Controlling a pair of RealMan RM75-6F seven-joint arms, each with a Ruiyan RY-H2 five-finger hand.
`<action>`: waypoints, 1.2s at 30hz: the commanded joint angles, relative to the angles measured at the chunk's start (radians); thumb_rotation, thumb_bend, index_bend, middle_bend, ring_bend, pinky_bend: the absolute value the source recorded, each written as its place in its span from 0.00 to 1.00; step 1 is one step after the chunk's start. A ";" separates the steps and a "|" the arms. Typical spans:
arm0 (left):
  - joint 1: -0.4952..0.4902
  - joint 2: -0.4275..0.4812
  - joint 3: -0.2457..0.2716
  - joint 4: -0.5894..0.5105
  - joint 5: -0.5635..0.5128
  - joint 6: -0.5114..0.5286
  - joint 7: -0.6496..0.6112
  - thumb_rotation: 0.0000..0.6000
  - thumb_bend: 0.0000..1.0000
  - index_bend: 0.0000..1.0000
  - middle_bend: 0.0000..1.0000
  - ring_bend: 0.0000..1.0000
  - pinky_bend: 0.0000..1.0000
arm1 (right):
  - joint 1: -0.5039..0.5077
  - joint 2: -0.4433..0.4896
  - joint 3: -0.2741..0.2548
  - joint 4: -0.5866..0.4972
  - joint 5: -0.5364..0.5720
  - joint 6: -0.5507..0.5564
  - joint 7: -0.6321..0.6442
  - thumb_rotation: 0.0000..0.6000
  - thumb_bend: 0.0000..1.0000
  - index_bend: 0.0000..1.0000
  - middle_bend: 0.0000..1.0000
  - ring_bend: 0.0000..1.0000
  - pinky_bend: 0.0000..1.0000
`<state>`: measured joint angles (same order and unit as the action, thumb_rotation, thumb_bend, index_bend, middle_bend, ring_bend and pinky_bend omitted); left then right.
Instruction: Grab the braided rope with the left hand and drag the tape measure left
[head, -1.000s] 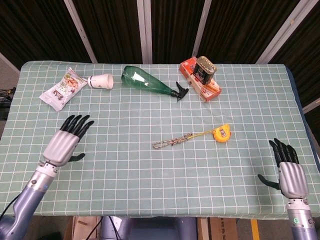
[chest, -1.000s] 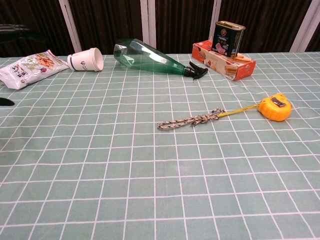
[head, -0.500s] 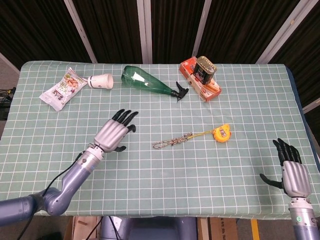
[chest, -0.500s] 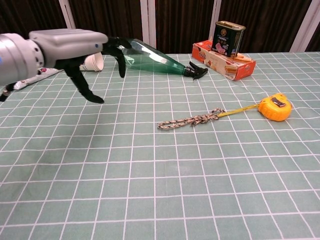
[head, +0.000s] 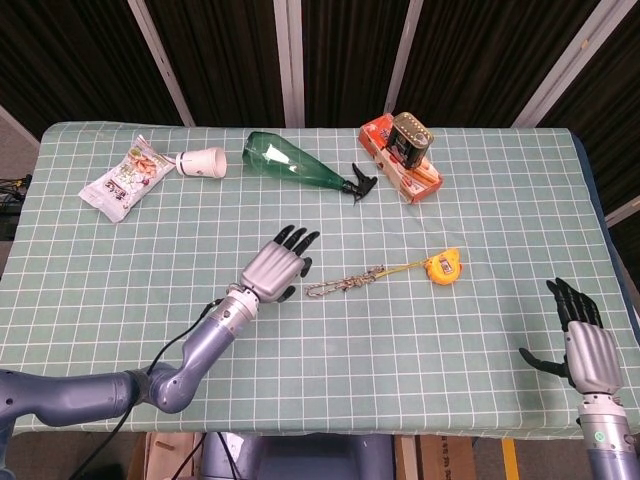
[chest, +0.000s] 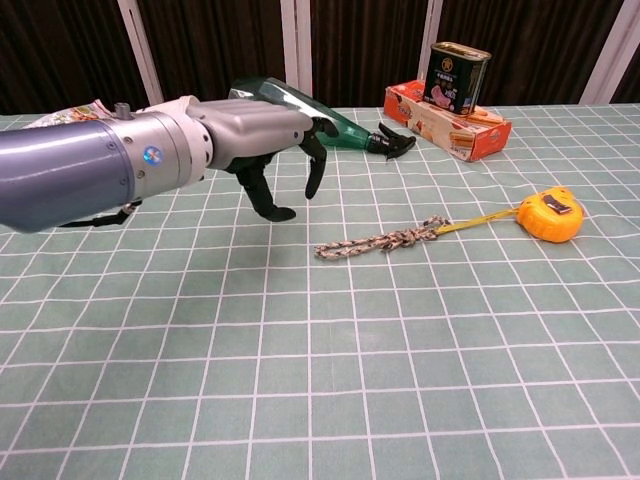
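Note:
A braided rope (head: 345, 283) (chest: 381, 240) lies on the green checked cloth near the table's middle. A thin yellow tape joins it to the orange tape measure (head: 442, 266) (chest: 549, 214) on its right. My left hand (head: 277, 265) (chest: 262, 142) hovers open just left of the rope's left end, fingers spread and pointing forward, holding nothing. My right hand (head: 582, 336) stays open at the table's right front corner, far from the rope; the chest view does not show it.
Along the far side lie a snack bag (head: 125, 177), a tipped paper cup (head: 204, 162) (chest: 174, 118), a green spray bottle (head: 297, 167) (chest: 340, 126) on its side, and an orange box (head: 400, 170) (chest: 450, 121) with a tin can (head: 411, 136) (chest: 457, 76) on it.
My left hand has swept right from the table's left side to just beside the rope's left end. The right hand has barely shifted. Rope and tape measure have not moved.

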<state>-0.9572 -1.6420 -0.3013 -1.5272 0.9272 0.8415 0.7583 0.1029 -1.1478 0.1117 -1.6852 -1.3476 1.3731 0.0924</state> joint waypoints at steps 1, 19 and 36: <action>-0.023 -0.027 0.012 0.029 -0.030 0.002 0.014 1.00 0.41 0.49 0.00 0.00 0.00 | 0.000 0.003 0.000 -0.002 0.003 -0.004 0.004 1.00 0.18 0.00 0.00 0.00 0.00; -0.102 -0.154 0.067 0.185 -0.114 -0.014 0.022 1.00 0.42 0.52 0.00 0.00 0.00 | 0.002 0.011 0.002 -0.009 0.014 -0.017 0.020 1.00 0.18 0.00 0.00 0.00 0.00; -0.128 -0.187 0.078 0.244 -0.095 -0.009 -0.032 1.00 0.44 0.55 0.00 0.00 0.00 | 0.003 0.014 0.001 -0.015 0.019 -0.025 0.022 1.00 0.18 0.00 0.00 0.00 0.00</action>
<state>-1.0844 -1.8287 -0.2247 -1.2844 0.8310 0.8321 0.7272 0.1062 -1.1339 0.1131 -1.6994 -1.3280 1.3482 0.1150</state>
